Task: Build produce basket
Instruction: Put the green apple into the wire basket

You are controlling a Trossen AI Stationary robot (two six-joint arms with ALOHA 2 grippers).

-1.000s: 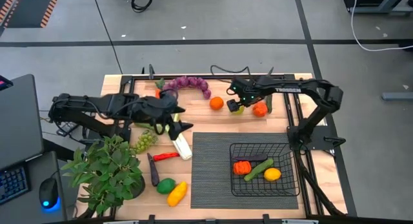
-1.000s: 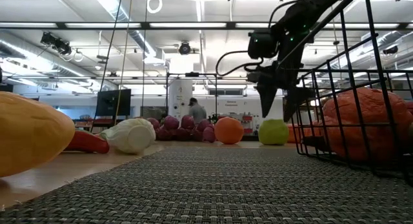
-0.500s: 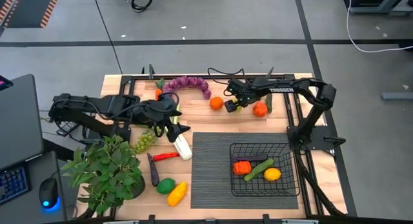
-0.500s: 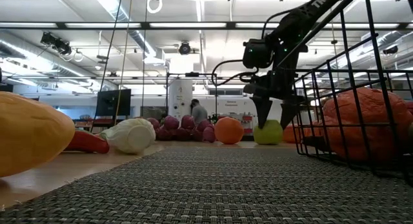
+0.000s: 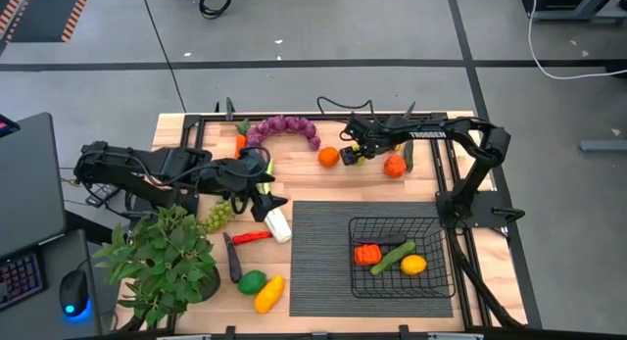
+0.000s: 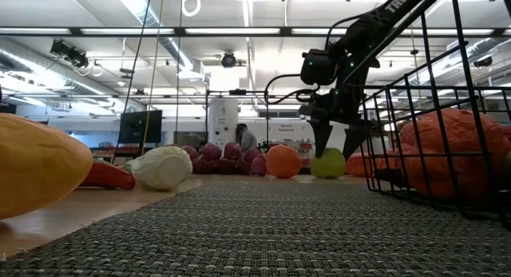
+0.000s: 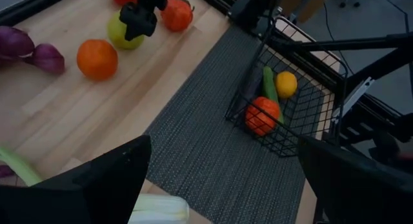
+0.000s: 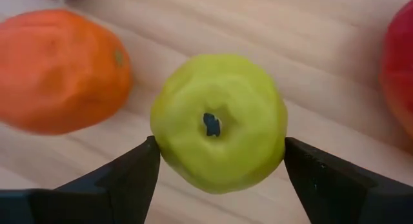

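Note:
The green apple (image 8: 218, 122) sits on the wooden table at the far side, between an orange (image 5: 328, 156) and a red fruit (image 5: 394, 166). It also shows in the low view (image 6: 328, 163). My right gripper (image 5: 354, 160) is down over the apple and closing on it. My left gripper (image 5: 271, 200) is open and empty above the white-and-green leek (image 5: 277, 222), which lies on the wood. The black wire basket (image 5: 438, 271) stands on the dark ribbed mat (image 5: 313, 252). It holds an orange-red fruit (image 5: 366, 253), a cucumber (image 5: 395, 255) and a yellow fruit (image 5: 413, 265). My right gripper has the apple's two opposite sides (image 8: 161, 137) between its two fingers (image 8: 132, 175). The fingers come from above, pointing down. The apple sits stem-dimple up, and its underside rests on the table.
Purple produce (image 5: 284, 129) and a carrot (image 5: 238, 141) lie at the far edge. Green grapes (image 5: 220, 215), a red chilli (image 5: 253, 238), an eggplant (image 5: 232, 260), a green fruit (image 5: 252, 280) and a yellow pepper (image 5: 268, 294) lie near the potted plant (image 5: 162, 262).
My right gripper has come down from above the table and a little toward the left edge, so its fingers now stand around the green apple. My left gripper has moved slightly toward the near edge, closer to the leek.

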